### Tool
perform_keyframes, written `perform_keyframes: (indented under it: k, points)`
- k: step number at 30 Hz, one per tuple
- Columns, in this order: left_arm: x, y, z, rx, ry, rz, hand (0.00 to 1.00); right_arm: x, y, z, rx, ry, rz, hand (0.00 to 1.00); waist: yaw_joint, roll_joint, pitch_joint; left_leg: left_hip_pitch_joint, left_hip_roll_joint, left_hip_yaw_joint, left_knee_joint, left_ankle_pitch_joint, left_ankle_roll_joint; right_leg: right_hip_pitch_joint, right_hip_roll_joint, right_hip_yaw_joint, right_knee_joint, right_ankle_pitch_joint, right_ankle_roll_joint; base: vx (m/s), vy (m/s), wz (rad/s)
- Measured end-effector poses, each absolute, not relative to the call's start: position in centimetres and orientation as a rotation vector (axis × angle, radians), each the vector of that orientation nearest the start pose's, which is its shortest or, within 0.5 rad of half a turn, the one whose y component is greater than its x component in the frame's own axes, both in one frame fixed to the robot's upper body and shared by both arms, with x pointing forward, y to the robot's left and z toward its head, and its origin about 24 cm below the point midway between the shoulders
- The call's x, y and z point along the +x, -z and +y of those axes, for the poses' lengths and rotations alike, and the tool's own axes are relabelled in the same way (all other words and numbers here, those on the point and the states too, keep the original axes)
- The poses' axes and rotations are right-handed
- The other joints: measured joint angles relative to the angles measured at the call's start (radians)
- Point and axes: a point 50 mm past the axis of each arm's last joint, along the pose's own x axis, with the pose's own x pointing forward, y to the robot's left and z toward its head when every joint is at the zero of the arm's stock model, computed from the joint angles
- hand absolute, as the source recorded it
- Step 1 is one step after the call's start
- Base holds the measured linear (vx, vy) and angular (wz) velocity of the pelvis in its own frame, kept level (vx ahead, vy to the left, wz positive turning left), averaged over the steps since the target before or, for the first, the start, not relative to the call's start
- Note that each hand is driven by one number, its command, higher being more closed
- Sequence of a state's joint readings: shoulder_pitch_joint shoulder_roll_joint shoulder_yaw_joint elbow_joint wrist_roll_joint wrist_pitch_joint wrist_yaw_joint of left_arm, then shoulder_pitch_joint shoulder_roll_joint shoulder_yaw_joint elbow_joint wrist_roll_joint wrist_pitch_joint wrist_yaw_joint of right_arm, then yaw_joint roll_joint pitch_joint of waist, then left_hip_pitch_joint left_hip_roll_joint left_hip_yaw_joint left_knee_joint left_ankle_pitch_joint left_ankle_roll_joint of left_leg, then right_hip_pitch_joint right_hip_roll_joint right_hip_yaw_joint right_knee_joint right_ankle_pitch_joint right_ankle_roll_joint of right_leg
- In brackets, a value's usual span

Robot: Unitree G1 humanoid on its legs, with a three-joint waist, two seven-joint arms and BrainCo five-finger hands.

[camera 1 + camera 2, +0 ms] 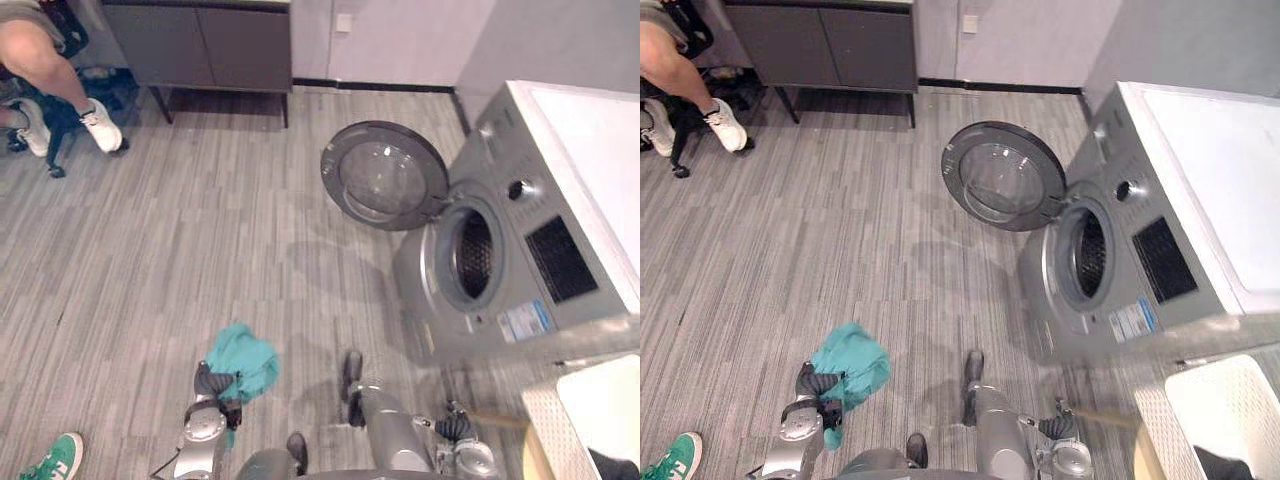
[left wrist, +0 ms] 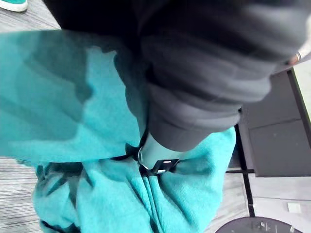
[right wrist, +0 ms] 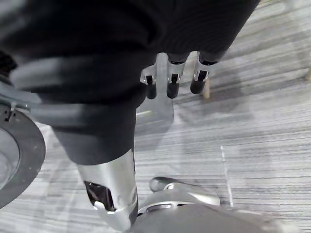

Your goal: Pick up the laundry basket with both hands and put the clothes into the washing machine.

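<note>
Grey plank flooring runs from a dark cabinet at upper left to the silver front-loading washing machine at right, its round door swung open. My left hand clutches a teal cloth at lower centre; my right hand hangs loose and empty near the white perforated laundry basket, lower right.

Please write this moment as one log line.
left hand: holds teal cloth | right hand: empty | washer door: open | basket: at right

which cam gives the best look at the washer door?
Left eye view: the whole open door, swung out beside the drum opening. Right eye view matches it. Left wrist view catches a sliver of its rim.
</note>
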State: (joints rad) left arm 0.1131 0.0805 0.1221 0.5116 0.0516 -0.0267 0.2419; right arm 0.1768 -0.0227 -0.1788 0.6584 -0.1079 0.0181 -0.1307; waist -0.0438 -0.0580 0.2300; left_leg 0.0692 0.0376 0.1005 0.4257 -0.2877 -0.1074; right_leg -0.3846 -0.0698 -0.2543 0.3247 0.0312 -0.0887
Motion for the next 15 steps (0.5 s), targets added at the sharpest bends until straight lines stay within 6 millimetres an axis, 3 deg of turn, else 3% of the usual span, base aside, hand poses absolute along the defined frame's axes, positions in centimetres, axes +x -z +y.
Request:
perform_keyframes:
  k: [1, 2, 3, 5, 7, 9, 12, 14, 15]
  points:
    - [17.7, 8.5, 21.5, 0.163, -0.385, 0.579, 1.00, 13.0, 12.3, -20.6, -0.121, 0.312, 0.834, 0.00, -0.002, 0.018, 0.007, -0.053, 0.038, 0.014, 0.167, 0.014, -0.016, 0.038, 0.022, -0.016, -0.003, -0.015, -0.019, 0.73, -0.351, 0.03]
    - [17.1, 8.6, 21.0, 0.138, -0.393, 0.582, 1.00, 13.5, 11.9, -20.5, -0.128, 0.303, 0.805, 0.00, 0.014, 0.045, 0.007, -0.161, 0.133, 0.039, 0.463, 0.139, -0.012, 0.106, 0.080, -0.011, -0.014, -0.055, -0.051, 0.61, -0.247, -0.59]
    - [16.6, 8.7, 20.8, 0.132, -0.393, 0.588, 1.00, 14.3, 11.5, -20.0, -0.135, 0.276, 0.769, 0.00, 0.038, 0.049, 0.005, -0.241, 0.196, 0.055, 0.649, 0.139, -0.001, 0.157, 0.123, 0.020, -0.018, -0.083, -0.074, 0.59, -0.217, -0.86]
    - [16.6, 8.8, 20.3, 0.115, -0.372, 0.593, 1.00, 15.3, 11.0, -19.5, -0.130, 0.257, 0.735, 0.00, 0.052, 0.039, 0.003, -0.333, 0.228, 0.070, 0.712, 0.121, 0.023, 0.224, 0.147, 0.077, -0.053, -0.100, -0.083, 0.49, -0.158, -0.93]
    - [16.9, 8.8, 19.6, 0.094, -0.360, 0.589, 1.00, 15.4, 10.9, -19.6, -0.120, 0.261, 0.730, 0.00, 0.066, 0.031, 0.003, -0.361, 0.223, 0.103, 0.579, 0.106, 0.047, 0.287, 0.148, 0.143, -0.094, -0.100, -0.082, 0.49, -0.106, -0.98]
    - [16.8, 8.7, 19.4, 0.085, -0.361, 0.583, 1.00, 15.4, 10.9, -19.6, -0.121, 0.263, 0.731, 0.00, 0.061, 0.036, 0.002, -0.377, 0.200, 0.077, 0.412, 0.096, 0.054, 0.339, 0.157, 0.205, -0.114, -0.101, -0.080, 0.46, 0.000, -1.05]
    - [17.1, 8.4, 19.2, 0.079, -0.360, 0.564, 1.00, 15.6, 10.7, -19.7, -0.125, 0.269, 0.718, 0.00, 0.084, 0.037, 0.000, -0.377, 0.122, -0.119, 0.123, 0.087, 0.030, 0.375, 0.185, 0.356, -0.104, -0.141, -0.045, 0.35, 0.115, -1.42]
    - [17.0, 8.4, 19.0, 0.073, -0.361, 0.567, 1.00, 15.4, 10.8, -19.8, -0.137, 0.282, 0.727, 0.00, 0.083, 0.054, -0.012, -0.370, 0.117, -0.205, 0.055, 0.094, 0.022, 0.370, 0.214, 0.414, -0.068, -0.180, -0.001, 0.29, 0.232, -1.59]
    - [16.6, 8.6, 19.0, 0.073, -0.360, 0.579, 1.00, 15.0, 10.9, -19.9, -0.141, 0.285, 0.739, 0.00, 0.084, 0.059, -0.027, -0.361, 0.121, -0.206, 0.035, 0.098, 0.028, 0.363, 0.230, 0.454, -0.039, -0.227, 0.008, 0.27, 0.297, -1.63]
